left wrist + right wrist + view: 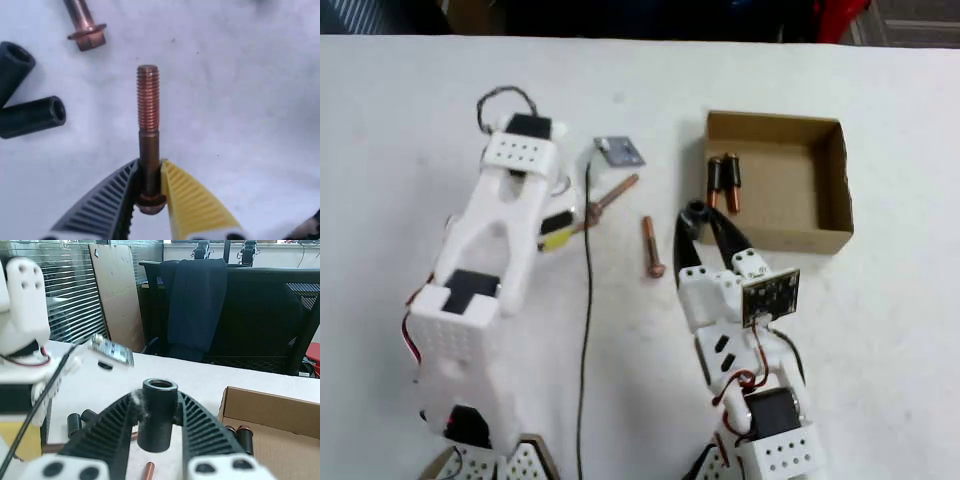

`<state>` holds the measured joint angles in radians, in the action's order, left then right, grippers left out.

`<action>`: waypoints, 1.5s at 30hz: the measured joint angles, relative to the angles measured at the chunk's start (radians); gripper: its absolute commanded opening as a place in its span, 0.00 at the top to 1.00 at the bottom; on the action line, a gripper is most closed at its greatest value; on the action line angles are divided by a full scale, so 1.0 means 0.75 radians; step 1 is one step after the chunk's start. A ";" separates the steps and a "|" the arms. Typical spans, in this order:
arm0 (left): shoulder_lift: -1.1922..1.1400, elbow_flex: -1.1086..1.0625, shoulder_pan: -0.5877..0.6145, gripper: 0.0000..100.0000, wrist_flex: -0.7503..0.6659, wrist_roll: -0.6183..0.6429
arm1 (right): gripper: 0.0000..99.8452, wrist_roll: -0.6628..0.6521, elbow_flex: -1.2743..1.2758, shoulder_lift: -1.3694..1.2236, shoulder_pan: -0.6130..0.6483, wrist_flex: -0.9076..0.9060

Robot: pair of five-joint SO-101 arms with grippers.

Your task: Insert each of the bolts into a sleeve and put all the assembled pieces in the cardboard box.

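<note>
The left jaws, 1 grey and 1 yellow, are pinched shut on the smooth shank of a copper bolt (148,125) just above its flanged head. The threaded end sticks straight out past the tips, over the white counter (880,350). Out beyond the grey jaw lie 2 loose black sleeves (32,116), close together with their bores open. Farther out on that side is the head of a second bolt (86,30).

The right jaws, both black, are clamped on a black sleeve (159,412) held upright, bore facing up. A third bolt lies on the counter between the 2 sets of jaws, nearer the right pair. Just past the right tips stands the cardboard box (825,190), with 2 assembled pieces (722,183) side by side in the corner closest to those jaws. A small circuit board (620,151) sits beyond the left jaws, and a black cable (585,330) runs back from it between the arms.
</note>
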<state>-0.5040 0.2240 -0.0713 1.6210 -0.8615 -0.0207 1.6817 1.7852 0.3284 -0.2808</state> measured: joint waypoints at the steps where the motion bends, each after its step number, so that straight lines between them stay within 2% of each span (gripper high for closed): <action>1: 0.000 -0.041 0.004 0.98 -0.033 -0.014 | 0.98 0.000 0.000 0.000 0.000 0.000; 15: 0.000 -0.309 0.002 0.98 -0.293 -0.213 | 0.98 0.000 0.000 0.000 0.000 0.000; 22: 0.039 -0.383 0.002 0.97 -0.381 -0.237 | 0.98 0.000 0.000 0.000 0.000 0.000; 26: 0.041 -0.387 0.002 0.93 -0.383 -0.237 | 0.98 0.000 0.000 0.000 0.000 0.000; 32: 0.041 -0.325 0.004 0.92 -0.350 -0.207 | 0.98 0.000 0.000 0.000 0.000 0.000; 41: 0.039 -0.151 0.000 0.92 -0.164 -0.139 | 0.98 0.000 0.000 0.000 0.000 0.000; 45: 0.039 -0.147 0.000 0.92 -0.158 -0.139 | 0.98 0.000 0.000 0.000 0.000 0.000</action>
<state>-0.4749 0.1135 -0.0713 1.5029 -0.9659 -0.0207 1.6817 1.7852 0.3284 -0.2808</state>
